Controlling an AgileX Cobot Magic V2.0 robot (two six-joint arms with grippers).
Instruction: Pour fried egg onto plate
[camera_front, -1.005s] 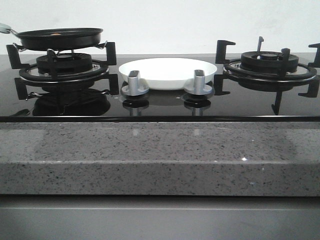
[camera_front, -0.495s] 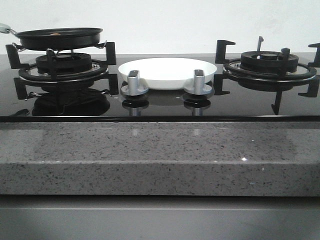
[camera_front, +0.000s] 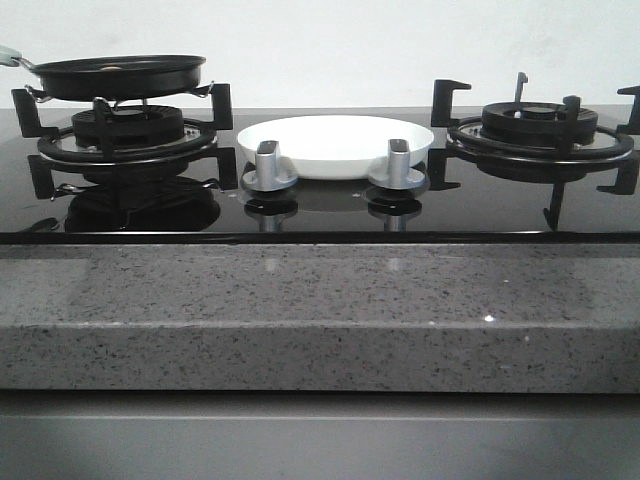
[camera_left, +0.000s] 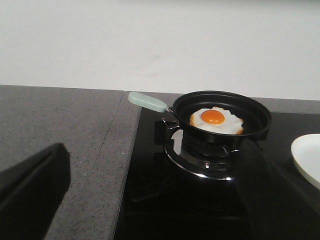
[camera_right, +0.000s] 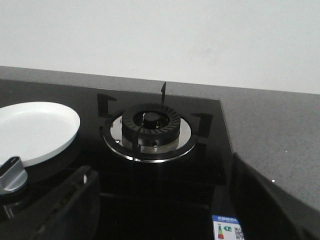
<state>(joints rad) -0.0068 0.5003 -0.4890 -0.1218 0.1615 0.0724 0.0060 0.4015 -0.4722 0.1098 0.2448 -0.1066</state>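
Note:
The fried egg (camera_left: 216, 121), white with an orange yolk and browned edges, lies in a black frying pan (camera_left: 256, 116) on the left burner. The pan (camera_front: 120, 78) has a pale green handle (camera_left: 146, 101) that points away from the plate. The white plate (camera_front: 335, 140) stands empty on the glass hob between the two burners; it also shows in the left wrist view (camera_left: 307, 157) and the right wrist view (camera_right: 35, 130). My left gripper (camera_left: 150, 192) is open and empty, short of the pan. My right gripper (camera_right: 160, 205) is open and empty, before the right burner. Neither gripper shows in the front view.
The right burner (camera_front: 540, 125) with its black grate is bare. Two silver knobs (camera_front: 268, 165) (camera_front: 398, 163) stand in front of the plate. A speckled grey stone counter (camera_front: 320, 310) edges the hob at the front and on both sides. A white wall is behind.

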